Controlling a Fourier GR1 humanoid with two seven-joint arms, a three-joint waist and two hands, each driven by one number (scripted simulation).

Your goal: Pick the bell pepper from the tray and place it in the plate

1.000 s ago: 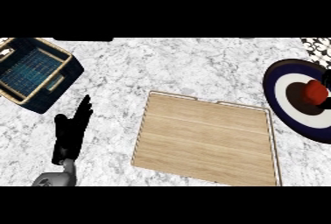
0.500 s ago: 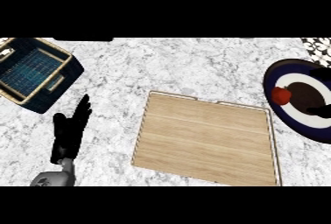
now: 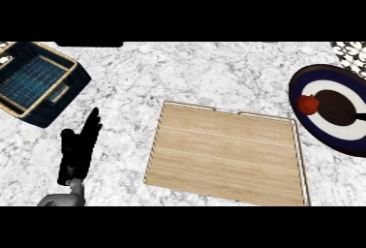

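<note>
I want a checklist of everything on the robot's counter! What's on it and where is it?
Surface: marble counter, white and grey.
Job's things: red bell pepper lies on the dark blue plate at the right edge; wooden tray in the middle holds nothing.
Clutter: blue basket at the upper left.
Hands: left hand rests open at the lower left, fingers up; right hand not seen for sure, a dark shape lies on the plate.
Cables: nothing seen.
Surroundings: patterned patch at the upper right corner.

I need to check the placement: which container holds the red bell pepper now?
The plate, dark-rimmed, at the right edge. The wooden tray and blue basket show nothing inside.
</note>
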